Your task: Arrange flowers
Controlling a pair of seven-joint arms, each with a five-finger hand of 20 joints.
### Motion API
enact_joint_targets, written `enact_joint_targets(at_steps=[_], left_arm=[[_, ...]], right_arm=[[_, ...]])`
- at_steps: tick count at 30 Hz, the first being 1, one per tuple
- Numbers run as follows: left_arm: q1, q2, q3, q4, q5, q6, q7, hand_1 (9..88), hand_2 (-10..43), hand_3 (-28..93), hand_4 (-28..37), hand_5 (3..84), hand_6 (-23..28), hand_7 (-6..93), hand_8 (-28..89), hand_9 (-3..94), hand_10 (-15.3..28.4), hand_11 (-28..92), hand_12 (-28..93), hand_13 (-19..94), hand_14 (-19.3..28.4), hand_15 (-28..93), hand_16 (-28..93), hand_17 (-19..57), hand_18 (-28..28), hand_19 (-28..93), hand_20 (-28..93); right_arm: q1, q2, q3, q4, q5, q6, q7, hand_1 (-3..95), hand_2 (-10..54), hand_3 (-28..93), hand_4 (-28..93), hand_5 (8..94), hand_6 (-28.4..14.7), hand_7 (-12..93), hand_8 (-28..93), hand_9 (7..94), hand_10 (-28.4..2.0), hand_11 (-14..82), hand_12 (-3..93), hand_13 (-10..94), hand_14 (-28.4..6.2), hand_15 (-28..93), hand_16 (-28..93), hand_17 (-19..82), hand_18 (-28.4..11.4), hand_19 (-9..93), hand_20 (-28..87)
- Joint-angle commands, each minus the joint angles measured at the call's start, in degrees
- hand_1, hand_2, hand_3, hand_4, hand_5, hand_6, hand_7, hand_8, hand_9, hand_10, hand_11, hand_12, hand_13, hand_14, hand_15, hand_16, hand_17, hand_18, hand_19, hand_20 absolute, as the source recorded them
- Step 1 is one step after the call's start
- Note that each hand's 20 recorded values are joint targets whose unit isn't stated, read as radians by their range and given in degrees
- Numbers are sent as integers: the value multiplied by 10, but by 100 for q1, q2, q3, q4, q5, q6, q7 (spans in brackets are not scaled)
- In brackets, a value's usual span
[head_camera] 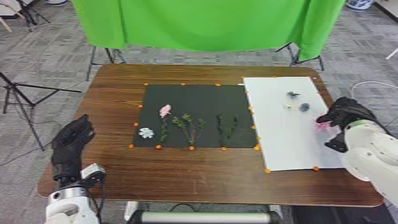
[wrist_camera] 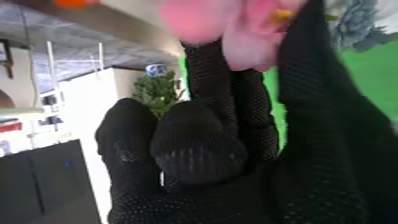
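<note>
Black fingers of the right hand [wrist_camera: 197,145] come first in the right wrist view, and they are still closing with the thumb on the big pink flower [wrist_camera: 254,32]. In the head view, that hand is at the right side of the frame, over the white sheet [head_camera: 289,147]. The left hand [head_camera: 73,135] rests at the left side over the worktop [head_camera: 204,177], fingers loose and apart, with nothing in it. I think the job is partly done. In the middle of the frame, the black sheet [head_camera: 191,95] has a white flower [head_camera: 146,133], a small pink flower [head_camera: 165,111] on its stem, a leafy green sprig [head_camera: 188,127] and some dark green stems [head_camera: 227,127], all side by side. On the white sheet lie a dark green bloom [head_camera: 293,94], a tiny yellow flower [head_camera: 287,106] and a blue flower [head_camera: 305,107]. These and the big pink one probably need a place on the black sheet. The head view tells how all the pieces are spread out. The right wrist view tells about the grip: soft petals touch the glove, and the blue flower is near them.
</note>
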Motion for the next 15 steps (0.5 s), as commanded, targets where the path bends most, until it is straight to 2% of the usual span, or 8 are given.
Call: enact_joint_targets(at_steps=[1,4,8,13,14,15], left_arm=[[139,-181,274,122,-75,98,51,518,-89,698,-125,485,-17,274,-121,329,96,265,127,320,110,157,-6,197,93,94,272],[141,-178,266,119,-94,85,57,512,-90,699,-123,487,-15,271,-120,329,96,265,128,319,111,156,-5,194,94,95,269],[183,-174,236,99,-107,105,20,499,-93,702,-123,487,-13,268,-118,329,97,265,128,319,112,156,-4,191,93,96,265],[197,-160,211,76,-60,99,-50,486,-95,703,-124,486,-12,265,-116,331,96,263,129,318,112,157,-2,178,96,106,264],[235,-151,213,56,-35,137,-65,473,-95,706,-123,485,-13,265,-115,332,96,263,130,319,115,158,-2,172,97,108,261],[218,-123,253,65,-68,169,-47,459,-95,711,-123,485,-13,264,-115,333,96,262,130,324,117,162,0,169,97,113,260]], right_arm=[[-39,10,66,-35,467,290,-97,589,-95,592,-227,765,28,237,55,896,-101,143,320,921,-18,687,249,675,-147,932,621],[-15,62,189,-174,431,509,-95,604,-95,595,-229,788,15,234,66,913,-94,147,328,931,-15,683,250,685,-143,932,617],[446,112,195,-450,370,469,-131,610,-95,598,-225,794,9,229,70,918,-97,141,334,935,-12,679,252,688,-140,932,619],[1837,100,-502,-827,412,487,-367,601,-95,608,-210,796,11,231,73,915,-108,128,340,933,-10,679,259,687,-141,932,627],[2263,20,-807,-861,603,486,-464,600,-95,609,-209,797,12,231,72,915,-108,127,341,932,-10,680,261,687,-141,932,628],[2598,-55,-1042,-944,894,470,-572,599,-95,611,-207,798,13,231,71,916,-108,126,342,932,-10,680,262,687,-141,932,630]])
